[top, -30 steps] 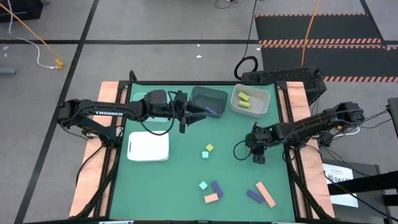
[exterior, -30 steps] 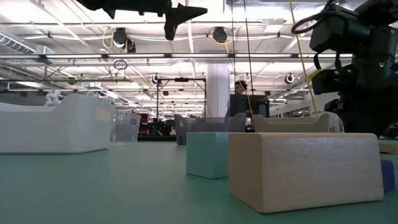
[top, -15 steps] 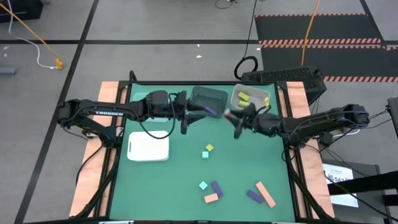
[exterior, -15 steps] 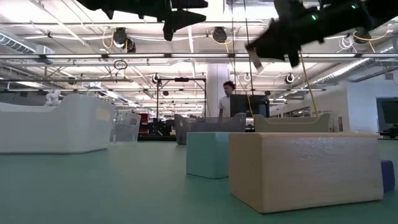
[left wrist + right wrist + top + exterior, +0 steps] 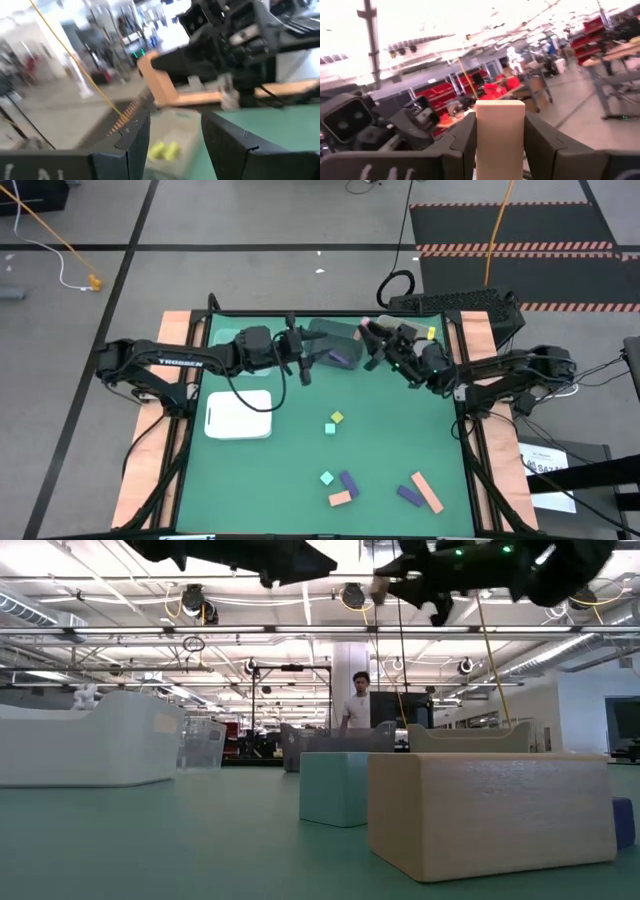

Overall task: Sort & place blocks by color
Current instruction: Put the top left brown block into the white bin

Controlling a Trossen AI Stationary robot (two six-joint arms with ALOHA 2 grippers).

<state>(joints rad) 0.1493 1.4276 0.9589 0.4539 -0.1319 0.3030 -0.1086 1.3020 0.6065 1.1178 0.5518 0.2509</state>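
Note:
My right gripper point(image 5: 368, 335) is raised above the far side of the table, between the dark bin point(image 5: 325, 335) and the clear bin point(image 5: 428, 345). It is shut on a salmon-orange block point(image 5: 500, 140), which also shows in the left wrist view point(image 5: 159, 85). My left gripper point(image 5: 300, 352) is open and empty, raised beside the dark bin, which holds a purple block point(image 5: 343, 358). Yellow-green blocks point(image 5: 162, 150) lie in the clear bin. More blocks lie on the table: yellow-green point(image 5: 337, 418), mint point(image 5: 330, 428), mint point(image 5: 327, 478), purple point(image 5: 348, 483), salmon point(image 5: 340, 498), purple point(image 5: 408, 496) and a salmon bar point(image 5: 427, 492). My right gripper pinches the salmon-orange block by two opposite sides point(image 5: 482, 145) between its two fingers. The block's free end point(image 5: 500, 107) sticks out past the fingertips. The fingers come from the table's right side, pointing toward its left. The block is lifted clear, high above the table.
A white bin point(image 5: 239, 415) lies at the left of the table. The two grippers face each other closely over the far bins. A person point(image 5: 355, 705) stands in the room beyond the table. The green table middle point(image 5: 300, 450) holds a yellow-green block and a mint block.
My right gripper has risen from low over the table's right side and swung toward the far edge and the left, carrying the salmon-orange block. It now stands high beside the bins, near my left gripper.

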